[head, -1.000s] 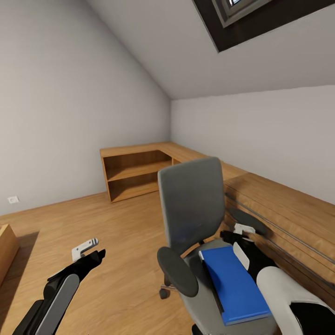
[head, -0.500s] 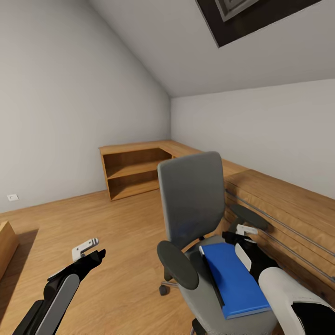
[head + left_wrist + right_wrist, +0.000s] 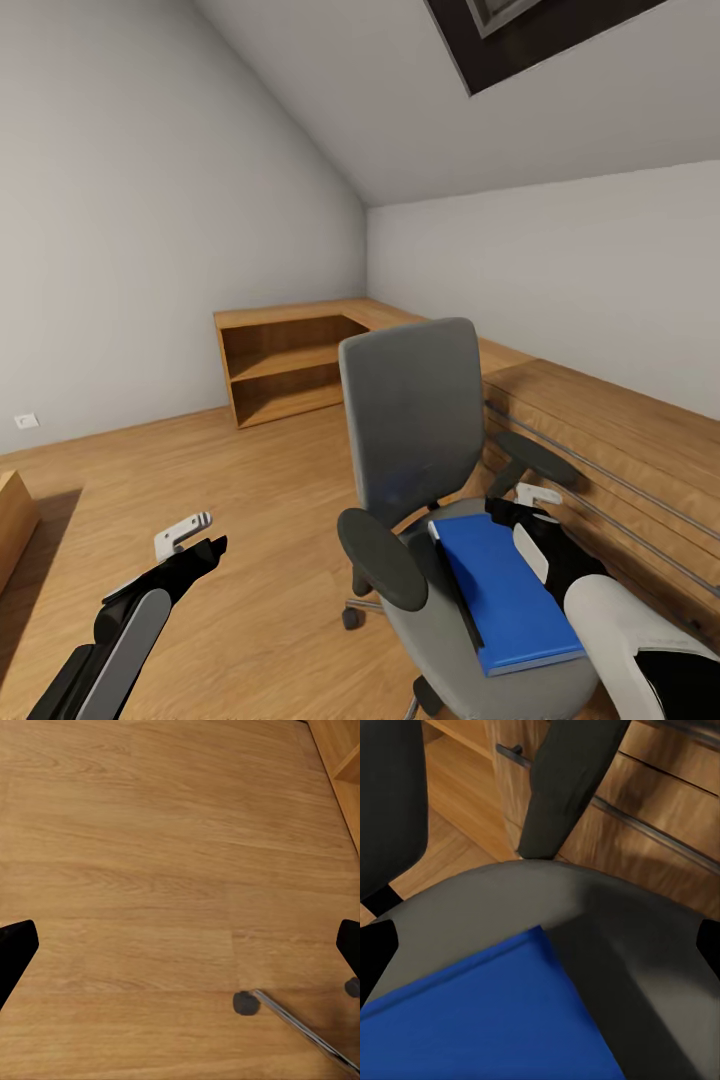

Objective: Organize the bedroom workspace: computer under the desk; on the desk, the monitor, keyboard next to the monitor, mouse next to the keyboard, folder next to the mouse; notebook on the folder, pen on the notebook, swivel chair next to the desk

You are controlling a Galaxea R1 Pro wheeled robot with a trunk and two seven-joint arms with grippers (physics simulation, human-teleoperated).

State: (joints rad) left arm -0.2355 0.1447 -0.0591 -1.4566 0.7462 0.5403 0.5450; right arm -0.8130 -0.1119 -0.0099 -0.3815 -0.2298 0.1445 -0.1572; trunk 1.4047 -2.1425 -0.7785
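Blue folder [image 3: 510, 595] lying flat on grey chair [image 3: 415, 440] seat, just beside wooden chest [image 3: 610, 450]. Right gripper [image 3: 535, 505] hovering at folder's far edge, fingers spread, gripping nothing. Left gripper [image 3: 195, 535] hanging over bare wood floor [image 3: 250, 520], well apart from chair, fingers spread, gripping nothing.

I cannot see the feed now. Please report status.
Left gripper open, over bare floor. Right gripper open, above the folder on the swivel chair. Armrest close beside it.
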